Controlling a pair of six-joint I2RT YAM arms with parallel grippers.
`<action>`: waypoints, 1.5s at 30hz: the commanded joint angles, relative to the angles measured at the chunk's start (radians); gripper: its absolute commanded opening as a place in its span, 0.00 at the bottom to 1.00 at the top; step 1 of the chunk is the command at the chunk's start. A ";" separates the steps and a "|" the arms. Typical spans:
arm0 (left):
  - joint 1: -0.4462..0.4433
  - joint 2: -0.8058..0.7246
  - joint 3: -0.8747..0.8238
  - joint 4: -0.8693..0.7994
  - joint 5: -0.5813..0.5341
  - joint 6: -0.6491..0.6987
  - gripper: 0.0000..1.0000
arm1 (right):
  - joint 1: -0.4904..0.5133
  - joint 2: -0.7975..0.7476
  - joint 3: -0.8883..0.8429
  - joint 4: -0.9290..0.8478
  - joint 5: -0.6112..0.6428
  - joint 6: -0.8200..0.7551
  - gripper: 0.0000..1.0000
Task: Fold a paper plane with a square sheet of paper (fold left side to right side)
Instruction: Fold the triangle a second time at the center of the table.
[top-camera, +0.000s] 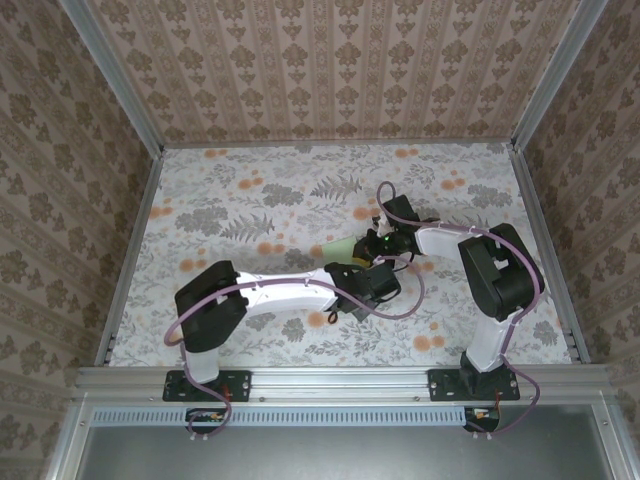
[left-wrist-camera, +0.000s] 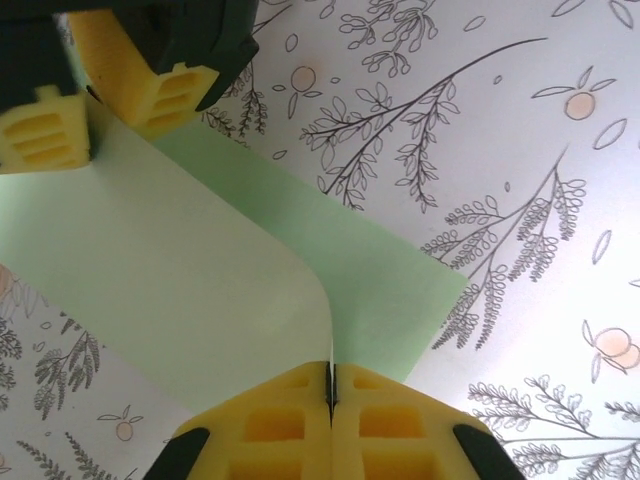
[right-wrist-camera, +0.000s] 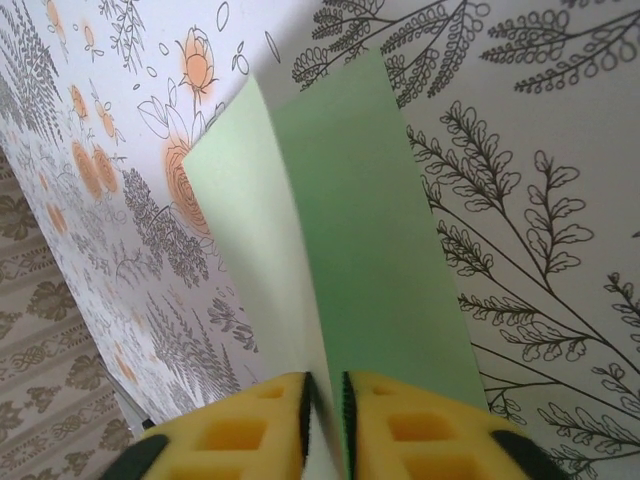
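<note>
The pale-green sheet of paper (left-wrist-camera: 200, 260) lies partly lifted off the floral table, bent into two flaps that meet along a standing edge. My left gripper (left-wrist-camera: 330, 385) is shut on that edge, pads pressed together with the paper pinched between them. In the left wrist view, the right gripper's yellow fingers (left-wrist-camera: 165, 90) sit at the paper's far end. My right gripper (right-wrist-camera: 327, 395) has its pads slightly apart, and the paper (right-wrist-camera: 370, 250) stands in the narrow gap. From above, the paper (top-camera: 343, 247) peeks out to the left of the right (top-camera: 383, 243) gripper.
The floral table cover (top-camera: 250, 200) stretches to the left and back of the arms. Patterned walls with metal frame posts (top-camera: 135, 110) close it in on three sides. Both grippers meet near the table's middle.
</note>
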 joint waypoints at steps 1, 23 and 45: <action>0.020 -0.058 -0.037 0.034 0.067 -0.012 0.02 | -0.001 -0.035 -0.007 0.017 0.028 -0.019 0.28; 0.279 -0.240 -0.359 0.439 0.588 -0.220 0.04 | 0.011 -0.528 -0.310 -0.088 0.222 -0.092 0.21; 0.337 -0.230 -0.379 0.365 0.585 -0.254 0.08 | 0.268 -0.280 -0.300 -0.075 0.354 -0.013 0.01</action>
